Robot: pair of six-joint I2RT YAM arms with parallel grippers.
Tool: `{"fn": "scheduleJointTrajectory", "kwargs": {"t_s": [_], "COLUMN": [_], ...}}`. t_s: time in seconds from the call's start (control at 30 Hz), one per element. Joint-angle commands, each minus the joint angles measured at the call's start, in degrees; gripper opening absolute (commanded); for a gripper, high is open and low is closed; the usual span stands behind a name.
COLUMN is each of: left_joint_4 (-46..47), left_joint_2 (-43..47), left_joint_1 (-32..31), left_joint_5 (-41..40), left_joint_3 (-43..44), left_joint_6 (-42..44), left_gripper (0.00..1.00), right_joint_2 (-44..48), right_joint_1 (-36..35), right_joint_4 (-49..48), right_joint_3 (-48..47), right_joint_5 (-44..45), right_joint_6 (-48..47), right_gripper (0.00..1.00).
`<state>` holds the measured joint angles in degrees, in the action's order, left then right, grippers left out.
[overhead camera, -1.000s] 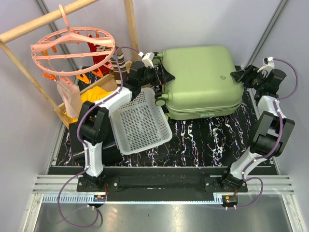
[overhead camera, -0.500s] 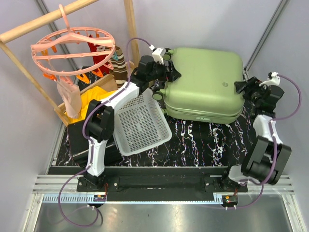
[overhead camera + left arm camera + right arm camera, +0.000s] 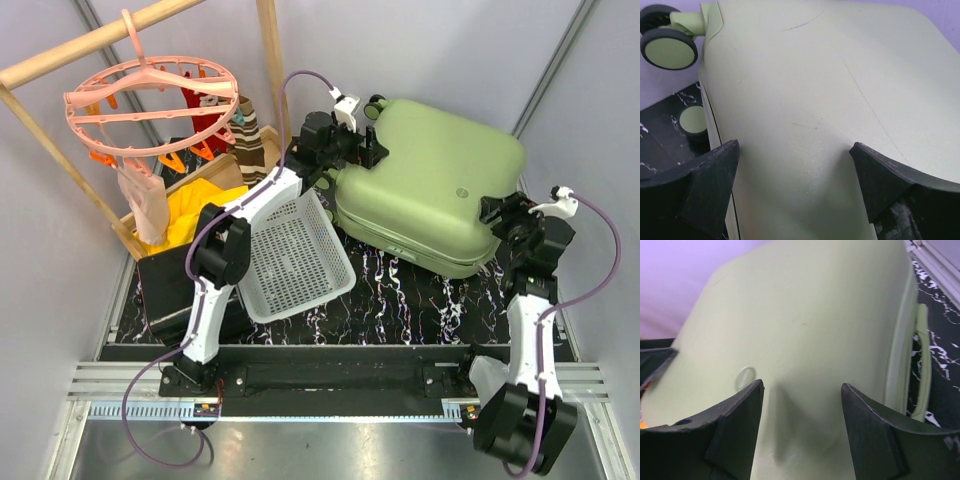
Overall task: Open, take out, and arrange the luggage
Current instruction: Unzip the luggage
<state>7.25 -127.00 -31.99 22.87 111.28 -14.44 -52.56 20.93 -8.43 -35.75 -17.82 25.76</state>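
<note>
Green shell, overhead view: We see the large light-green hard-shell luggage (image 3: 430,180) lying shut on its broad side at the far right of the black marbled mat (image 3: 420,290). It sits skewed to the table's edges, its small dark wheels (image 3: 375,103) at the far-left end.
Left arm, overhead view: We find the left gripper (image 3: 372,150) at the wheeled end of the luggage. Its arm reaches past a white perforated plastic basket (image 3: 295,255).
Right arm, overhead view: We find the right gripper (image 3: 492,210) just beside the shell's right-hand edge; whether it touches, we cannot tell.
Surroundings, overhead view: We note a pink round plastic clothes hanger (image 3: 150,105) on a pale wooden rack (image 3: 270,50) at far left, and a black boxy case (image 3: 165,285) beside the basket.
Left wrist view: We see the dark fingers (image 3: 715,175) spread wide, holding nothing. The pale green shell fills the gap between them, and one wheel shows at upper left.
Right wrist view: We see both fingers (image 3: 735,425) standing apart and empty over the shell, near a small round dimple (image 3: 745,375). The light-green carry handle (image 3: 922,360) runs along the right side.
</note>
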Motion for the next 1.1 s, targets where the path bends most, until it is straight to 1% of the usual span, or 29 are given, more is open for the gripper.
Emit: {"fn": "scheduleJointTrajectory", "kwargs": {"t_s": [0.0,0.1,0.13,0.17,0.2,0.23,0.27,0.3,0.33,0.37,0.4,0.43,0.47,0.5,0.53,0.6,0.63,0.67,0.73,0.8,0.83,0.87,0.93,1.0,1.07], "left_joint_4": [-1.09,-1.36,-1.53,-1.18,-0.75,-0.22,0.66,0.84,0.75,0.93,1.36,2.67,3.12,3.39,3.74,4.79,6.27,6.99,8.83,9.89,10.50,11.12,13.74,14.90,16.22], "left_joint_2": [-0.98,3.15,6.90,8.94,11.05,15.68,17.73,20.19,22.30,26.59,28.80,30.65,34.59,36.02,37.86,41.73,42.62,43.15,43.59,42.46,41.84,41.49,39.82,38.33,36.13], "left_joint_1": [-9.23,-9.50,-9.50,-9.41,-9.58,-9.58,-9.85,-10.02,-10.46,-10.64,-10.81,-10.99,-10.90,-10.99,-10.99,-10.99,-10.90,-10.99,-10.99,-10.99,-10.99,-10.99,-10.90,-10.99,-10.99], "left_joint_5": [13.35,7.82,5.89,2.04,-0.09,-2.37,-5.79,-7.56,-9.41,-12.65,-14.24,-15.30,-16.18,-17.06,-17.59,-17.95,-17.69,-15.95,-14.18,-12.33,-11.89,-11.19,-10.40,-9.25,-8.73], "left_joint_3": [2.27,1.22,0.43,-1.92,-3.60,-7.36,-9.31,-11.25,-15.62,-18.18,-20.99,-26.85,-29.69,-32.42,-37.49,-42.53,-46.56,-48.25,-51.41,-52.57,-52.83,-53.01,-53.54,-53.19,-52.31], "left_joint_6": [1.68,4.58,5.38,6.08,7.13,7.58,7.93,8.45,8.63,8.81,8.46,7.85,5.84,4.69,3.38,-0.67,-1.99,-4.70,-6.82,-9.11,-9.55,-10.25,-11.31,-12.37,-12.81], "left_gripper": [0.96,0.99,0.99,0.99,0.99,0.99,0.99,0.99,0.99,0.99,0.99,0.99,0.99,0.99,0.99,0.99,0.99,0.99,0.99,0.99,0.99,0.99,0.99,0.99,0.99], "right_joint_2": [3.07,4.12,4.48,4.83,5.09,5.70,6.06,6.23,6.41,6.41,6.33,6.24,6.15,5.89,5.62,5.45,5.45,5.62,6.67,8.42,8.78,8.87,7.12,4.23,2.99], "right_joint_1": [-5.28,-5.37,-5.46,-5.55,-5.72,-6.07,-6.25,-6.42,-6.69,-6.95,-7.21,-7.91,-8.27,-8.62,-8.97,-9.85,-10.11,-10.47,-10.47,-10.47,-10.47,-10.47,-10.38,-10.29,-9.68], "right_joint_4": [11.14,11.59,11.42,11.41,11.41,11.41,11.41,11.33,11.15,11.06,10.89,10.45,9.66,9.22,9.04,8.95,8.95,8.95,9.56,13.86,15.35,18.50,22.47,27.57,30.99], "right_joint_3": [2.96,4.02,4.45,4.63,4.89,5.33,5.60,5.86,6.13,6.30,6.48,7.18,7.44,7.79,8.41,8.68,8.85,8.85,7.45,5.52,2.82,1.14,-4.84,-10.36,-12.85], "right_joint_5": [-11.27,-11.35,-11.53,-11.53,-11.36,-11.09,-10.92,-10.74,-10.83,-10.92,-10.92,-10.83,-10.65,-10.30,-10.21,-9.60,-9.34,-8.90,-7.06,-2.86,-1.44,0.14,6.20,12.25,15.35], "right_joint_6": [6.06,6.76,7.02,7.20,7.29,7.20,7.20,7.20,7.29,7.46,7.73,7.81,8.25,8.52,8.69,9.13,9.22,8.87,7.65,4.14,2.73,-0.59,-4.03,-7.64,-9.14], "right_gripper": [0.72,0.72,0.72,0.72,0.72,0.72,0.72,0.72,0.71,0.71,0.71,0.70,0.69,0.69,0.69,0.68,0.68,0.69,0.70,0.74,0.76,0.78,0.85,0.87,0.89]}}
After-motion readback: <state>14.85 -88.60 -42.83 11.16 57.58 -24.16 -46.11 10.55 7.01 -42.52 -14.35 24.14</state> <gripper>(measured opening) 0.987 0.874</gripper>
